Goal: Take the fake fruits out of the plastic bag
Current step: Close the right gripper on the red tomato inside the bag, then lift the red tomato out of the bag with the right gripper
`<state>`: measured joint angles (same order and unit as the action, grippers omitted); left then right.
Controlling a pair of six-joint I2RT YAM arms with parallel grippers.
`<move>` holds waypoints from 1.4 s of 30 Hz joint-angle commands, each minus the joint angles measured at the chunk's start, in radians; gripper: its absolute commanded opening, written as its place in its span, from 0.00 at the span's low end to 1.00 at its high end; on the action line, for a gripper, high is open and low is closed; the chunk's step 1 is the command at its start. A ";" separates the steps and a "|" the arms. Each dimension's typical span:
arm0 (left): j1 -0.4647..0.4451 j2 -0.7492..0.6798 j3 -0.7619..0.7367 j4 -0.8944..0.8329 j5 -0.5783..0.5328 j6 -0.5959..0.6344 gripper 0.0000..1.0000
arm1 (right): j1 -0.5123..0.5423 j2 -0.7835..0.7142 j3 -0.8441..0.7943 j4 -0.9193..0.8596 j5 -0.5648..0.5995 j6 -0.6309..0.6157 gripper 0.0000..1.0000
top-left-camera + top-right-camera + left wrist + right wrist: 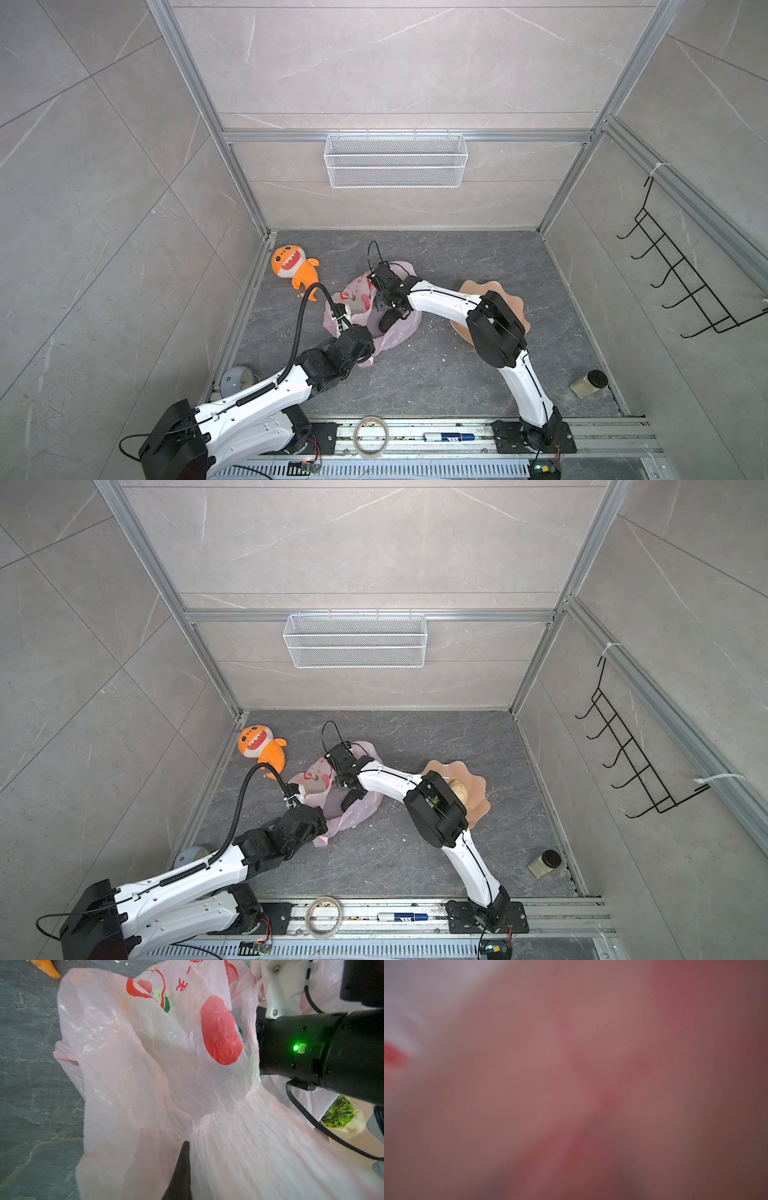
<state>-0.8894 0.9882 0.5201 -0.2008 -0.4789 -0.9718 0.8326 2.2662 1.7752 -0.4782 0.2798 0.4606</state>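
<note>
— What's on that dark stone table [436,374]?
— Biggest thing is the pink plastic bag [399,332], crumpled mid-table, between the peach scalloped bowl [471,291] on the right and the orange plush shark [291,266] near the back left corner.
— And the arms?
— The left gripper [187,1147] is pinched fully closed on a gathered fold of the bag. The right gripper [390,308], a bit over half open and closing, reaches down into the bag's mouth; the film hides its fingertips and its wrist view is only pink blur, so I can't tell whether it has anything.
— Any fruit out?
— A green bumpy ball [338,1114] and a cream lumpy piece [457,789] lie together in the bowl.
</note>
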 commanded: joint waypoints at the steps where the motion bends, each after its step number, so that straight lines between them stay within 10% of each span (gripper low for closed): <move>1: 0.004 0.004 0.026 0.015 -0.013 0.012 0.00 | 0.003 -0.055 -0.030 -0.005 -0.015 -0.005 0.51; 42: 0.004 -0.008 0.075 -0.002 -0.032 0.041 0.00 | 0.077 -0.590 -0.278 -0.164 -0.201 0.001 0.46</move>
<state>-0.8894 0.9787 0.5739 -0.2100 -0.4938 -0.9417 0.9058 1.7264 1.5246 -0.6033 0.0891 0.4431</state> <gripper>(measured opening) 0.048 0.607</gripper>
